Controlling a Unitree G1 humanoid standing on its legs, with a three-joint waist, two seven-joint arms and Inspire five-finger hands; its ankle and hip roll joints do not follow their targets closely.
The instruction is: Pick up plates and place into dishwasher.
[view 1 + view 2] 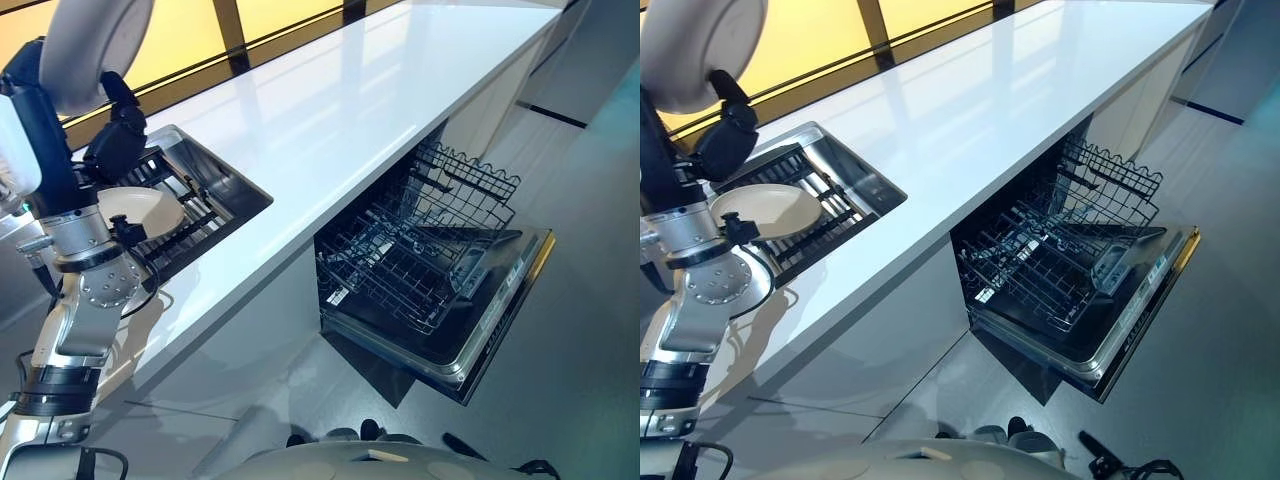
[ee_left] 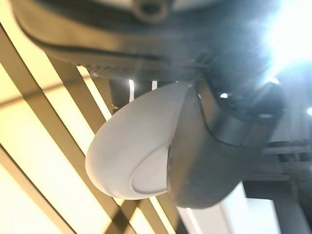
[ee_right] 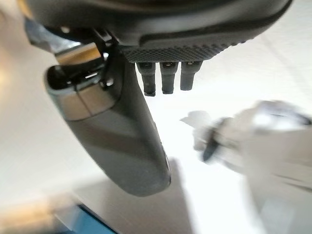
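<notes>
We see left robot hand (image 1: 118,135) grasping plate (image 1: 95,45) high over sink (image 1: 235,180); open dishwasher (image 1: 430,270) lies far right, right robot hand (image 3: 122,141) released.

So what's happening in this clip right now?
The robot's left hand holds a pale plate lifted high above the sink, thumb pinched on it in the left wrist view. Another plate lies on the dark rack in the sink. The dishwasher under the white counter stands open, its lower rack pulled out and holding no plates. The right hand is moving, fingers spread wide.
</notes>
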